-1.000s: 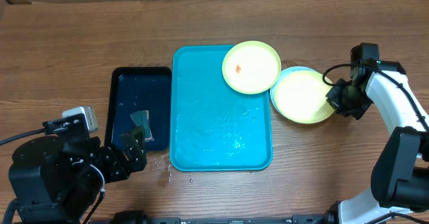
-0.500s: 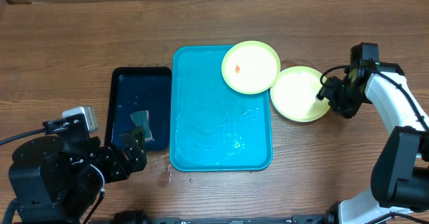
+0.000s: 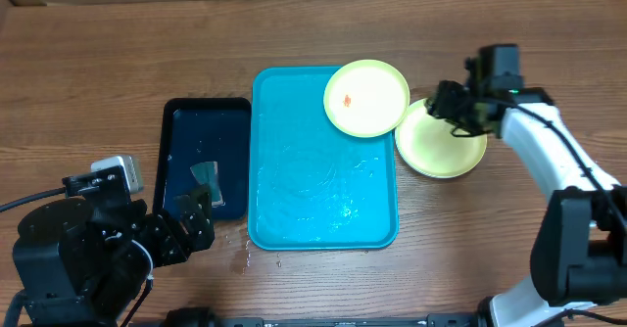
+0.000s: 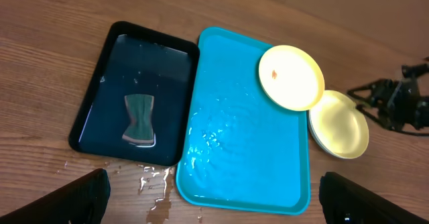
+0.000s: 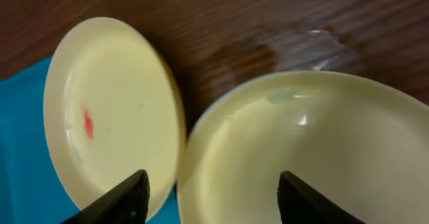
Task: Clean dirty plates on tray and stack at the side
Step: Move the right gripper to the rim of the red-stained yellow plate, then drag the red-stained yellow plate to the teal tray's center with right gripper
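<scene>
- The left gripper [image 4: 214, 184] hangs nearest the robot's side of the table [image 3: 98, 72]. Its jaws are spread wide and hold nothing, and it is well away from every plate.
- Just beyond it the black tray [image 3: 181, 131] holds water and a dark sponge [image 3: 204, 180]. A small puddle [image 3: 245, 258] lies on the wood by the tray's near corner.
- The turquoise tray [image 3: 294, 219] comes next. It is wet and shiny, and bare except at its far right corner.
- At that corner lies the smeared plate [image 3: 367, 97], light green with a small red-orange mark. It overhangs the tray's rim and looks slightly tilted, and its edge meets the stack beside it.
- The stack [image 3: 441, 141] sits on the wood right of the tray, with a clean green plate on top. A second rim shows beneath it, but I cannot tell its colour.
- The right gripper [image 5: 211, 187] hovers over the stack's far edge, close to the smeared plate. Its fingers are apart and hold nothing.
- I judge the plates to be light, stiff plastic that will not break easily, though they will be slick when wet.
- The best hold on the smeared plate looks to be a pinch across its thin rim, at the overhanging edge where a finger can slip underneath.
</scene>
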You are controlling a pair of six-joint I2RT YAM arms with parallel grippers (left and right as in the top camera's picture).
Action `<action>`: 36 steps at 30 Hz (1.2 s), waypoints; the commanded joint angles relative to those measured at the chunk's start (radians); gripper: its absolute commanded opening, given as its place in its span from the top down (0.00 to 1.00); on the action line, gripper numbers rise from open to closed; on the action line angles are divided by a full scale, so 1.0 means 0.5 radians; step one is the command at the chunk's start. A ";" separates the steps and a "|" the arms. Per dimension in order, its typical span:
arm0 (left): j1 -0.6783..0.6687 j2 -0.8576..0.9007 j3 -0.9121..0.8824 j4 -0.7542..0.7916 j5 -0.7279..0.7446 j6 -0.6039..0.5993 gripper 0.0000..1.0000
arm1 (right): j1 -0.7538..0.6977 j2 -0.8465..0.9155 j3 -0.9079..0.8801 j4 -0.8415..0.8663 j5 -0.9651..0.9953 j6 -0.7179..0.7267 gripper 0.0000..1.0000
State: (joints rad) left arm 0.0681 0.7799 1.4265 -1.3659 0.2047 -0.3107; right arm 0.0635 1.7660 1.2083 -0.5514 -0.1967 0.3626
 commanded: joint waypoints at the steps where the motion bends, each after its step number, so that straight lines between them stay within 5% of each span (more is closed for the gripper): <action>1: 0.011 -0.001 0.011 0.002 -0.011 0.038 0.00 | 0.163 0.027 0.047 0.121 0.391 -0.016 0.37; 6: 0.011 -0.001 0.011 0.002 -0.011 0.038 0.00 | 0.267 0.111 0.045 0.291 0.589 -0.019 0.37; 23: 0.011 -0.001 0.011 0.002 -0.011 0.038 0.00 | 0.277 0.317 0.044 0.532 0.390 -0.024 0.38; 27: 0.011 -0.001 0.011 0.002 -0.011 0.038 0.00 | 0.277 0.372 0.044 0.522 0.390 -0.024 0.47; 28: 0.011 -0.001 0.011 0.002 -0.011 0.038 0.00 | 0.277 0.378 0.044 0.517 0.390 -0.024 0.61; 33: 0.011 -0.001 0.011 0.002 -0.011 0.038 0.00 | 0.277 0.369 0.059 0.528 0.388 -0.024 0.94; 36: 0.011 -0.001 0.011 0.002 -0.011 0.038 0.00 | 0.282 0.304 0.117 0.417 0.291 -0.024 0.96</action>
State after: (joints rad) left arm 0.0681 0.7799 1.4265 -1.3659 0.2047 -0.3107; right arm 0.2035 1.9556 1.2175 -0.3080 -0.0032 0.3553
